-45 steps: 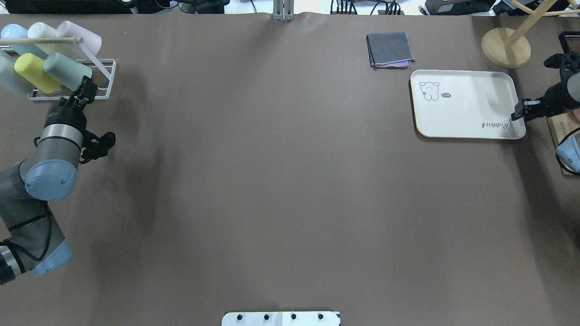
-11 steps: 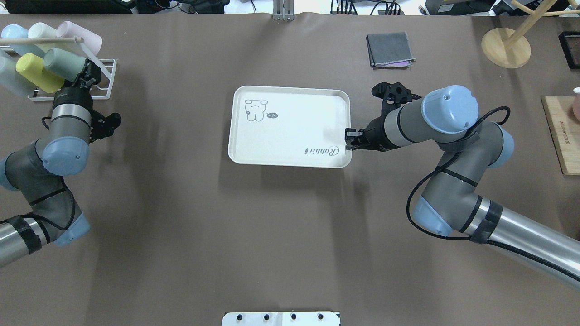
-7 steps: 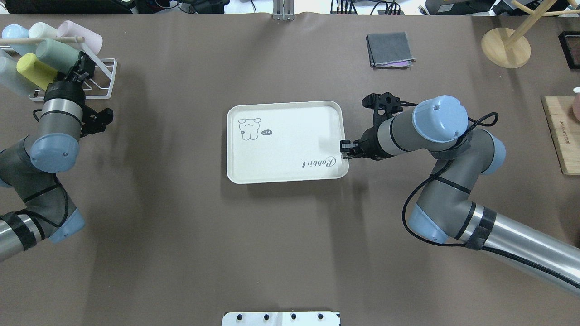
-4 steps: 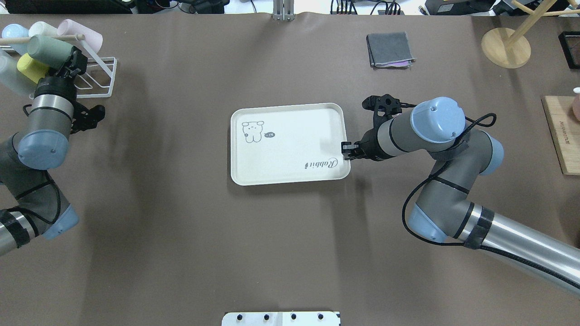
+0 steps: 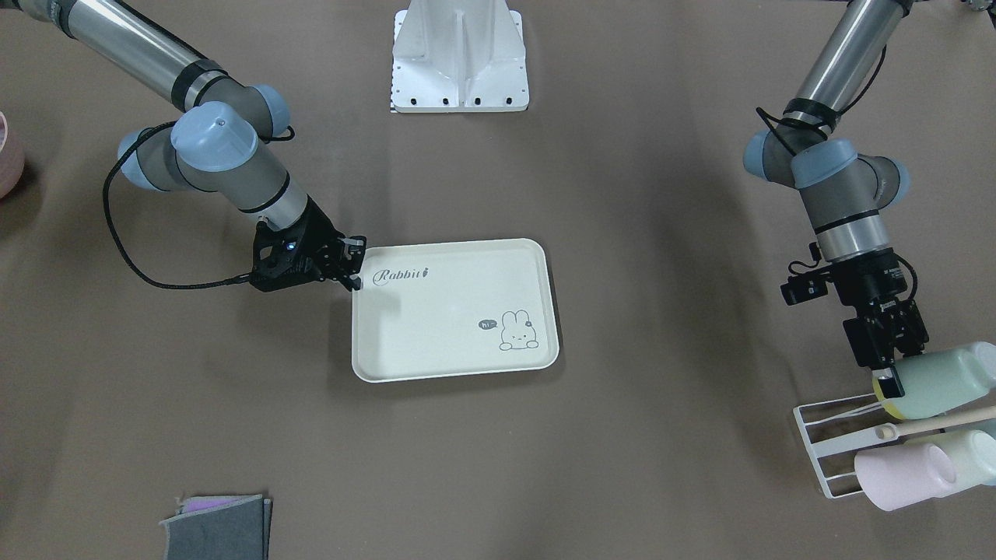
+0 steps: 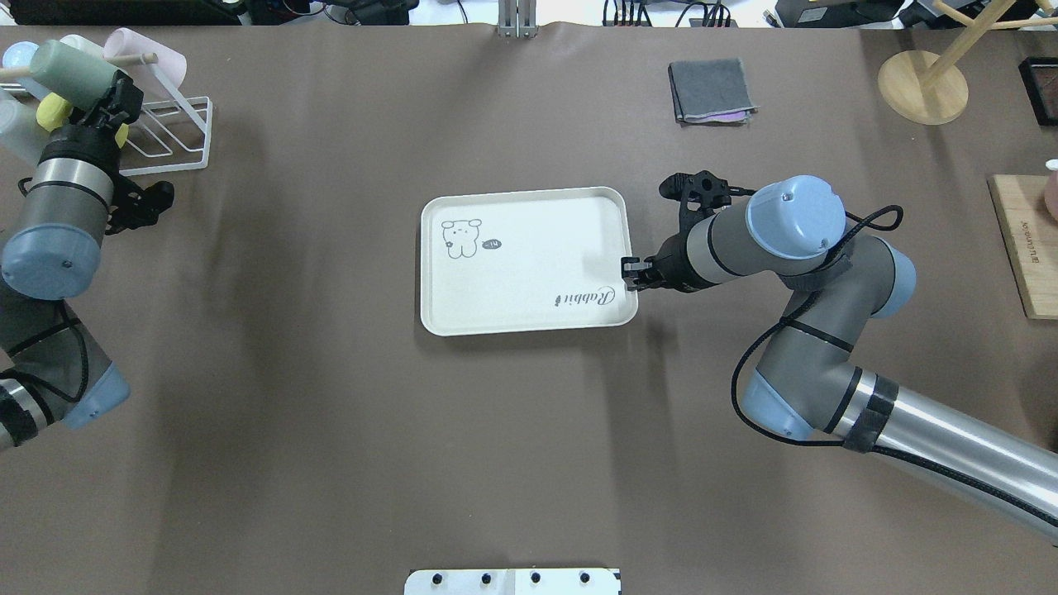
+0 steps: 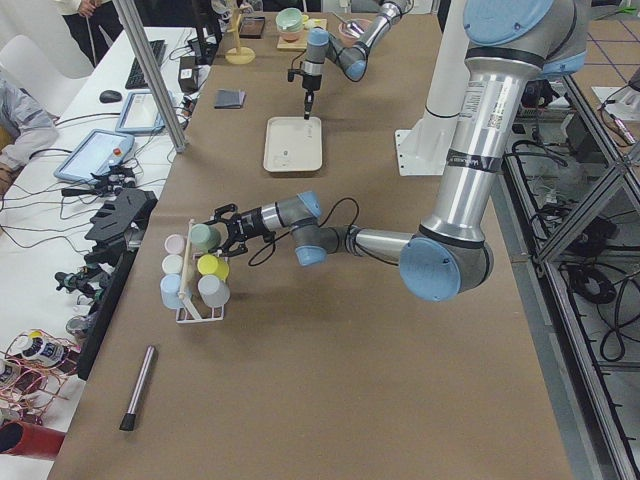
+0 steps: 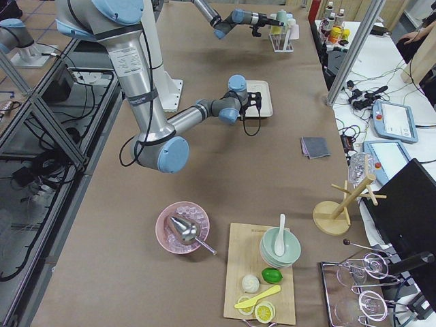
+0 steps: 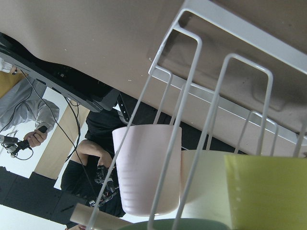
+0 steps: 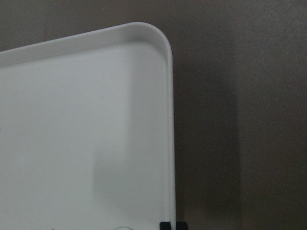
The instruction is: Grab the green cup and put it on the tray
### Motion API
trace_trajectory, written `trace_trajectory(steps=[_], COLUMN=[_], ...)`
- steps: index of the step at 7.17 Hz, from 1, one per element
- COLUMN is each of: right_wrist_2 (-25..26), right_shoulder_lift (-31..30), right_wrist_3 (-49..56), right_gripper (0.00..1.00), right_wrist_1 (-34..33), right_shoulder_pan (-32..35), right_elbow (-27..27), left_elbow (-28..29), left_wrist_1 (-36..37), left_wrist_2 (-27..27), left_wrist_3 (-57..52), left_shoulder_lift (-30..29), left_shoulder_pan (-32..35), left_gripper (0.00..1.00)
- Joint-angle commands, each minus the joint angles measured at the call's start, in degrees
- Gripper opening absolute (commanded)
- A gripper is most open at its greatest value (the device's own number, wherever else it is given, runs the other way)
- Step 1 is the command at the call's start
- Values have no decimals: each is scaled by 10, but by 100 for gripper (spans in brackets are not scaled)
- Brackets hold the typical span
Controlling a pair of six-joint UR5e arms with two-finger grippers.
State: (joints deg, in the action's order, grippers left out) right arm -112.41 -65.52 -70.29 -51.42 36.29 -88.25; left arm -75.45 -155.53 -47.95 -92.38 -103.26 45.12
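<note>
table (image 6: 331, 413): brown, wide. the work sits at its middle and its far left corner.

tray (image 6: 529, 207): cream, lying flat near the middle, nothing on it. well apart from the cup.

wire rack (image 6: 178, 136): far left corner. yellow cup (image 6: 51, 111) and pink cup (image 6: 136, 45) lie on their sides in it.

green cup (image 6: 70, 68): on its side at the rack's top, above the yellow cup, mouth toward my left claw (image 6: 114, 92). i cannot tell whether its base is clear of the wooden rod.

left claw: closed narrow on the green cup's rim wall.

right claw (image 6: 630, 274): pinched shut on the tray's short rim, beside the lettering.

finding: the step in hand is drawing the cup out of the rack.

advice: pull back along the cup's own axis until it clears rod and wires, and only then lift. a rim pinch on smooth plastic may pivot, so turn the wrist slowly. set the cup upright on the tray's bare centre, away from my right claw.
</note>
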Motion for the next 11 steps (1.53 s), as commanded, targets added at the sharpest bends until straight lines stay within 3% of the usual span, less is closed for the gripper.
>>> trace_trajectory(steps=[1,4,5,8,10,11], right_wrist_2=[0,-1,0,0,0,1], right_shoulder_lift=[0,0,0,0,3,3], right_wrist_3=[-2,-2,-2,-7,-8,-7], right_gripper=[0,0,0,0,0,87], right_wrist_1=[0,0,0,0,0,2], right_shoulder_pan=[1,1,1,0,-2,-5], right_elbow=[0,0,0,1,2,9], left_elbow=[-35,-129,-163,-182,-201,-215], left_wrist_1=[0,2,5,7,8,6], left_wrist_2=[0,0,-27,-144,-284,-293], left_wrist_3=[-14,-24,-20,154,383,470], left_shoulder_lift=[16,50,53,53,47,34], left_shoulder_pan=[1,2,1,1,-2,-6], left_gripper=[82,81,81,80,79,77])
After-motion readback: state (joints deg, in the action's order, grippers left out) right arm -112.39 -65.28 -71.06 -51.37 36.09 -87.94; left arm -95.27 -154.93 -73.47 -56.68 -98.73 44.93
